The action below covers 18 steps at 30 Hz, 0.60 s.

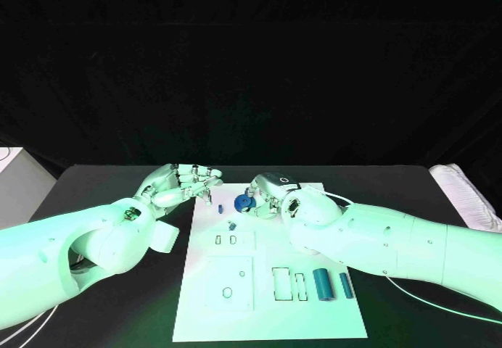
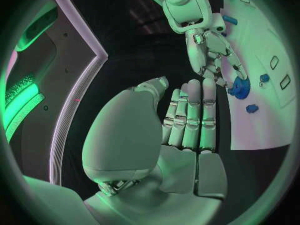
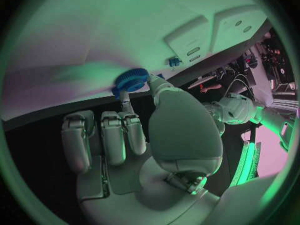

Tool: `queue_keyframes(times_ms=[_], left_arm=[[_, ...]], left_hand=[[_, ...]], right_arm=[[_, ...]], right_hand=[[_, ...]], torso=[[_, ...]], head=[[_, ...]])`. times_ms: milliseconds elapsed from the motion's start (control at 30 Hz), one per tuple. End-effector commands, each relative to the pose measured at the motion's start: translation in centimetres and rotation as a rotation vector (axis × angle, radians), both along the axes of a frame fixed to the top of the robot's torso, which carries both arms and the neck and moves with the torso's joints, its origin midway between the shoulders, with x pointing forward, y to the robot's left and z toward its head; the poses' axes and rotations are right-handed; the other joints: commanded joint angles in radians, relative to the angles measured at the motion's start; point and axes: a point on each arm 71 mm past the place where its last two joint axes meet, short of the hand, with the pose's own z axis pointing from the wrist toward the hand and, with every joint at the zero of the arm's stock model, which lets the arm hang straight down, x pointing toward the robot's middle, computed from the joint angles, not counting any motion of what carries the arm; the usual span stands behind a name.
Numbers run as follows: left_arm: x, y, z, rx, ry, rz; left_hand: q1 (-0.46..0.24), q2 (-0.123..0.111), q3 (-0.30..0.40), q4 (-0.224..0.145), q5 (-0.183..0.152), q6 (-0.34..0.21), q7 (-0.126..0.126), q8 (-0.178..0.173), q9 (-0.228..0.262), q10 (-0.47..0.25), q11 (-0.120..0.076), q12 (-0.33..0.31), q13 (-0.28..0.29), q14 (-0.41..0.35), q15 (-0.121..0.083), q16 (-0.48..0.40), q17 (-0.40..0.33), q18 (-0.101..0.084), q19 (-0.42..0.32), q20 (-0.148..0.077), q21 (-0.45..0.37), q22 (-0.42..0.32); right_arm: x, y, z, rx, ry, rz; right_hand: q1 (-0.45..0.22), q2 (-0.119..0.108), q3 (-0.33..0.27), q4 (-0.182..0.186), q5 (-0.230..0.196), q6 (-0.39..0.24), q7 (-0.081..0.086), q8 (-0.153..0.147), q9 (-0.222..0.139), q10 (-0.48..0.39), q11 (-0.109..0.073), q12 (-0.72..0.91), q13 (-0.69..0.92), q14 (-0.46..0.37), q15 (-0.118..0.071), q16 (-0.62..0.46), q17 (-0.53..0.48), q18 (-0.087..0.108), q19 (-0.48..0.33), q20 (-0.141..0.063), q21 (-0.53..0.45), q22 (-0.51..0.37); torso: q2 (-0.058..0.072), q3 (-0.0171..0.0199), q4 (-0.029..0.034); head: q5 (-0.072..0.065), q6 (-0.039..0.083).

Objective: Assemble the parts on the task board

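Note:
The white task board (image 1: 272, 304) lies in the middle of the table. My right hand (image 1: 274, 192) is over its far end and pinches a blue gear-like part (image 1: 246, 201) between thumb and a finger; the gear (image 3: 131, 80) sits just above the board (image 3: 94, 45). A small blue part (image 1: 222, 207) lies close beside it on the board, and another (image 1: 232, 227) a little nearer. My left hand (image 1: 186, 181) hovers at the board's far left corner, fingers (image 2: 187, 115) stretched side by side, holding nothing. It faces the right hand (image 2: 209, 45) and the gear (image 2: 239, 88).
Two blue cylinders (image 1: 323, 284) (image 1: 346, 286) lie at the board's near right, beside rectangular slots (image 1: 282, 283). A raised square block with a hole (image 1: 236, 275) stands at the near left. A white object (image 1: 466, 192) lies at the table's right edge.

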Motion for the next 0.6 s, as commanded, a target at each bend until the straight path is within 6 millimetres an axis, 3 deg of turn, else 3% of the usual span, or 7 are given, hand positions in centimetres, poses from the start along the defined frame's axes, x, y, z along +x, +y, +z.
queue_keyframes(times_ms=[33, 400, 600], left_arm=[[-0.1, -0.2, 0.1, -0.005, -0.004, -0.018], [0.0, 0.0, 0.1, -0.003, -0.005, -0.014], [0.1, 0.2, 0.1, -0.001, -0.006, -0.006]], left_hand=[[-0.003, 0.004, 0.006, -0.001, -0.007, -0.009, 0.001, 0.004, 0.001, -0.006, 0.002, -0.006, 0.001, -0.006, -0.001, 0.007, -0.001, 0.013, -0.008, -0.001, 0.005, 0.001], [-0.002, 0.005, 0.008, -0.002, -0.007, -0.01, 0.001, 0.003, 0.001, -0.007, 0.003, -0.007, 0.001, -0.007, -0.001, 0.007, -0.002, 0.013, -0.01, -0.001, 0.007, 0.002], [-0.002, 0.004, 0.008, -0.002, -0.007, -0.011, 0.002, 0.003, 0.001, -0.008, 0.003, -0.007, 0.001, -0.008, -0.001, 0.007, -0.002, 0.013, -0.011, 0.0, 0.007, 0.002]], right_arm=[[-0.3, -0.1, -0.9, -0.04, 0.048, 0.007], [-1.4, -1.3, 0.1, 0.042, -0.036, 0.014], [-2.0, -4.6, 2.6, 0.224, -0.119, 0.065]], right_hand=[[-0.008, 0.006, -0.005, 0.001, 0.0, -0.007, 0.003, -0.003, -0.001, 0.105, 0.002, 0.002, 0.263, 0.104, 0.006, 0.004, 0.263, -0.014, 0.106, 0.006, 0.002, 0.263], [0.011, 0.006, -0.002, -0.008, 0.001, -0.004, 0.001, -0.002, -0.001, 0.105, 0.001, 0.002, 0.263, 0.104, 0.005, 0.004, 0.263, -0.014, 0.106, 0.005, 0.002, 0.263], [0.053, 0.005, 0.011, -0.018, 0.001, -0.016, 0.006, -0.011, -0.007, 0.105, 0.004, 0.002, 0.263, 0.104, 0.007, 0.004, 0.263, -0.014, 0.106, 0.006, 0.002, 0.263]], torso=[[0.0, 0.0002, 0.0001], [-0.001, 0.0003, -0.0008], [-0.008, 0.0007, -0.0092]], head=[[-0.001, 0.001], [-0.003, 0.004], [-0.002, 0.007]])
